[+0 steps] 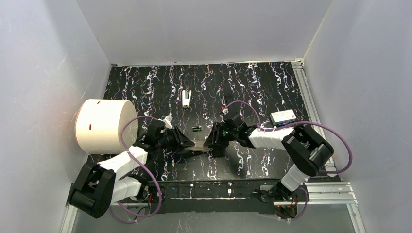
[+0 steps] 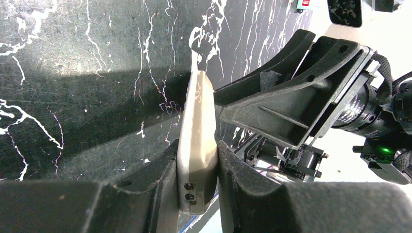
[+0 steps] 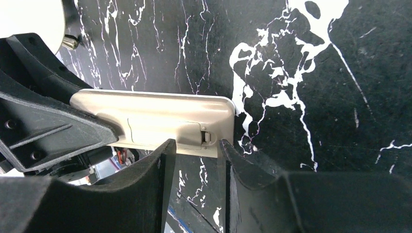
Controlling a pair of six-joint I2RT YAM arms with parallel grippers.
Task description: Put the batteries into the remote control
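Note:
My left gripper (image 1: 187, 143) is shut on one end of a beige remote control (image 1: 199, 145) and holds it on edge just above the black marbled table. The left wrist view shows the remote (image 2: 197, 141) clamped between my left gripper (image 2: 197, 170). In the right wrist view the remote's back (image 3: 155, 121) faces the camera, its battery cover closed with the latch (image 3: 206, 137) showing. My right gripper (image 3: 194, 148) is open, its fingertips at the remote's near edge on either side of the latch. Two small green batteries lie on the table just behind the remote. The batteries are side by side.
A big white cylinder (image 1: 104, 125) stands at the left. A small white piece (image 1: 186, 97) lies mid-table toward the back. A white and blue box (image 1: 283, 116) sits at the right, by the metal rail (image 1: 311, 104). White walls enclose the table.

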